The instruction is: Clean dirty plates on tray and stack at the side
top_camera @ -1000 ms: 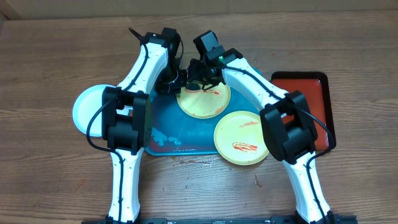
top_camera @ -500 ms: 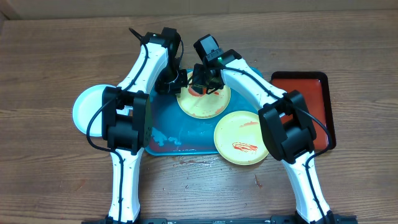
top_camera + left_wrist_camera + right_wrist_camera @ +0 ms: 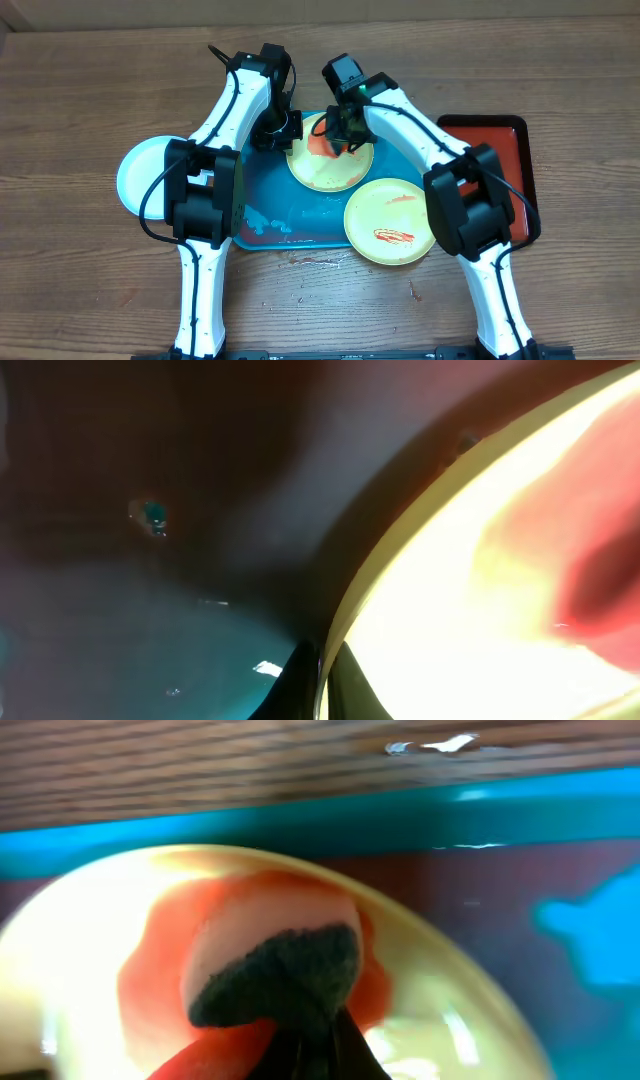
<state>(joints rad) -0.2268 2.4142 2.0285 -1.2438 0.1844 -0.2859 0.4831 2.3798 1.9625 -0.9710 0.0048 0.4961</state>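
Observation:
A pale yellow-green plate (image 3: 330,168) lies at the back right of the turquoise tray (image 3: 268,215). My left gripper (image 3: 290,128) is shut on that plate's left rim; the left wrist view shows its jaws (image 3: 320,685) pinching the rim of the plate (image 3: 480,610). My right gripper (image 3: 338,132) is shut on a dark scrub sponge (image 3: 280,975) and presses it onto a red smear on the plate (image 3: 450,1010). A second yellow-green plate (image 3: 388,222) with red streaks overlaps the tray's right edge. A pale blue-white plate (image 3: 140,175) lies on the table to the left.
A smaller red tray with a black rim (image 3: 505,150) lies at the right on the wooden table. The turquoise tray is wet and stained red near its front edge (image 3: 262,232). Both arms reach in above the back of the tray.
My right gripper has moved the sponge rightward across the back of the plate. The red smear now shows to the left of the sponge. The left gripper has stayed on the rim.

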